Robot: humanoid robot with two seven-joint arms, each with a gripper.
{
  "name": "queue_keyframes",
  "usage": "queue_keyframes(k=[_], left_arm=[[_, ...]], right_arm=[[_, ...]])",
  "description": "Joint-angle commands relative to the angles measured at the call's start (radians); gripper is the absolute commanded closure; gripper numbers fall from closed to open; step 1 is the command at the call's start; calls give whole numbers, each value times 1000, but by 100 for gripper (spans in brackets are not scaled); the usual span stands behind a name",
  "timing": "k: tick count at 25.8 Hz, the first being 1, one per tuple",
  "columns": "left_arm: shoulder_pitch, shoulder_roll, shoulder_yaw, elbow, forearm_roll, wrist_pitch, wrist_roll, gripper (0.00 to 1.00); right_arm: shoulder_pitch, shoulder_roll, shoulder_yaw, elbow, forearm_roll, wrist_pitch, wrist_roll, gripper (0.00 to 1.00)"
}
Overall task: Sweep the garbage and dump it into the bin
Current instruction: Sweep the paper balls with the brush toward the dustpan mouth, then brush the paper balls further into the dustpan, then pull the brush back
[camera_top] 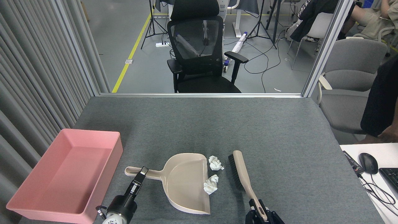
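Two crumpled white paper balls, one farther (pixel 215 163) and one nearer (pixel 211 184), lie on the grey table just right of the beige dustpan's (pixel 186 183) open edge. My left gripper (pixel 142 174) is shut on the dustpan's handle. To the right of the balls, a beige brush (pixel 241 172) with black bristles facing them is held by its handle in my right gripper (pixel 260 212), which is shut on it. The pink bin (pixel 93 180) stands empty at the left front of the table.
A black office chair (pixel 199 53) stands beyond the table's far edge, a grey chair (pixel 351 93) to the right. A person's dark sleeve (pixel 381 99) leans in at the right edge. A mouse (pixel 368 163) and keyboard lie on a white desk.
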Motion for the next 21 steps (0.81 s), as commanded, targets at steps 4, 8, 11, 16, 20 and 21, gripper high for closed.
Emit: queue_keyframes(k=[4,8,11,16,20,21], left_arm=[[0,-1,-1,-3,0,-1,-1,76],[0,-1,1,-6,0,-2,-1,76],[5,1,2,-6,3,-13,-2,76],[8,-1,2,-6,3,-15,1,76],[8,-1,1,-1,3,-15,-1,76],[8,-1,1,2,5,-13,-1,76]], right_arm=[[-18,30,90,16,0,2,13,95],[-16,82,128,13,1,3,10,94],[-10,134,131,-5,0,-9,7,94],[-6,191,163,-36,-2,-21,7,94],[34,149,148,-136,-56,-24,7,94],[40,117,123,-159,-82,-23,7,94]])
